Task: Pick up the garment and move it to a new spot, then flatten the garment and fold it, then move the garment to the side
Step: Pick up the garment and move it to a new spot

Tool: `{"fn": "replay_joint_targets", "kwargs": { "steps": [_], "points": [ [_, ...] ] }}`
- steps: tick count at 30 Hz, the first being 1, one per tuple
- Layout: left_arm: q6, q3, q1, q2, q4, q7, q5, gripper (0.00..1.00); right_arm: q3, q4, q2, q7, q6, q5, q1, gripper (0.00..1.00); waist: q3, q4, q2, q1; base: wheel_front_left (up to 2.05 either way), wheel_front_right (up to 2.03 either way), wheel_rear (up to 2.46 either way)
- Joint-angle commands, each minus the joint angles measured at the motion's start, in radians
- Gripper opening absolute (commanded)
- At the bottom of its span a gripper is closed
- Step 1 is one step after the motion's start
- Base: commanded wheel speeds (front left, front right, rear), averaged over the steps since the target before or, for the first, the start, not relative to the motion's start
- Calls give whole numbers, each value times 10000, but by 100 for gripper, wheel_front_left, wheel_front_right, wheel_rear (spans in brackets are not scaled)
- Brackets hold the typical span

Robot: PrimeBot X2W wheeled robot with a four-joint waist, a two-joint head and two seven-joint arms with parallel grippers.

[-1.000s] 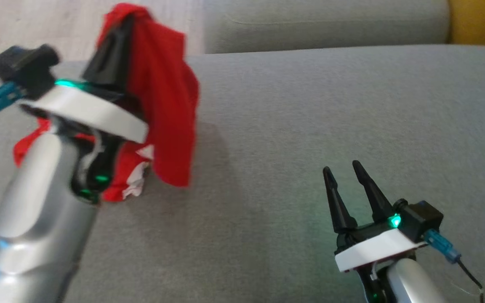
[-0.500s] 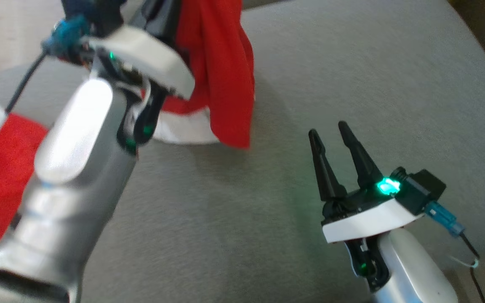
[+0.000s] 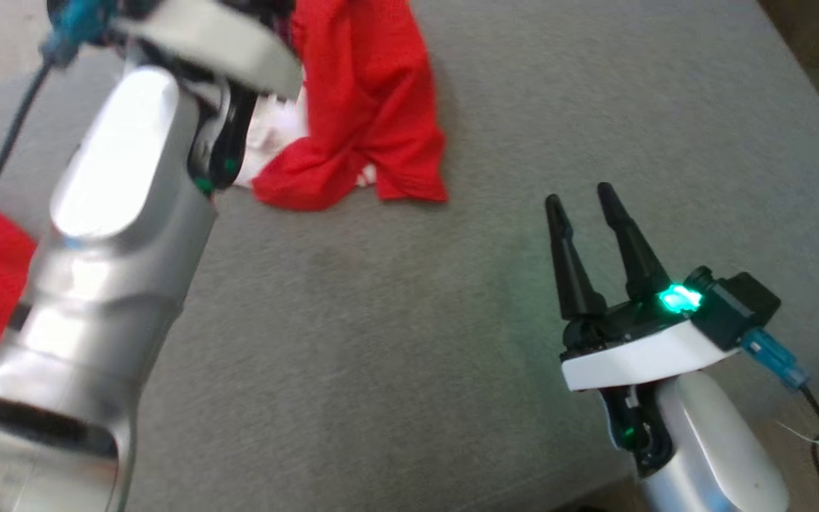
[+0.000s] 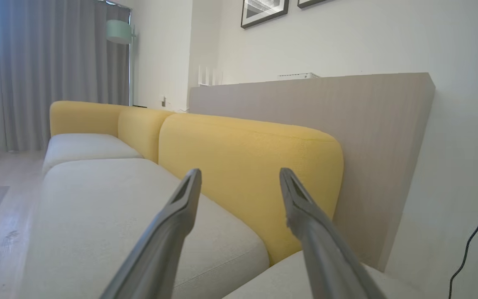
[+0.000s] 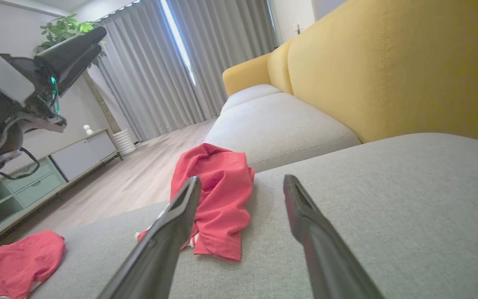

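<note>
Home living room, yellow-backed sofa [image 4: 247,166], grey curtains [image 5: 160,62], framed pictures [image 4: 264,10], potted plant [image 5: 62,25]

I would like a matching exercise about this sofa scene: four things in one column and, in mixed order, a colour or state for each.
Things:
1. garment
2. right gripper
3. sofa backrest
4. seat cushion

Colour or state:
A. yellow
B. open, holding nothing
C. grey
D. red, lying crumpled

Pairs: 1-D, 2-B, 3-A, 4-C
</note>
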Motion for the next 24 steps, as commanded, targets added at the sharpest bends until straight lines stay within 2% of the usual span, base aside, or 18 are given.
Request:
{"fn": "replay_joint_targets", "kwargs": {
  "steps": [1, 8, 15, 19, 24],
  "points": [
    [-154, 155, 115, 603, -262, -432, 172, 100, -42, -269, -20, -109, -7, -216, -20, 100, -424, 787, 0, -2, 0, 0, 0],
    [-283, -89, 1865, 1314, -671, -1161, 494, 100, -686, -153, -20, -109, -7, -786, 281, 100, -1014, 2115, 0, -2, 0, 0, 0],
    [182, 181, 4536, 1832, -1923, -1363, 875, 100, -1120, -44, -20, -109, -7, -1257, 685, 100, -1590, 3156, 0, -2, 0, 0, 0],
    [566, 785, 6092, 1749, -2940, -1368, 1179, 100, -1200, -33, -20, -109, -7, -1316, 906, 100, -1850, 3429, 0, -2, 0, 0, 0],
    [852, 1509, 7698, 1214, -3827, -1370, 1646, 100, -1194, 2, -20, -109, -7, -1284, 1210, 100, -2099, 3590, 0, -2, 0, 0, 0]
  ]
}}
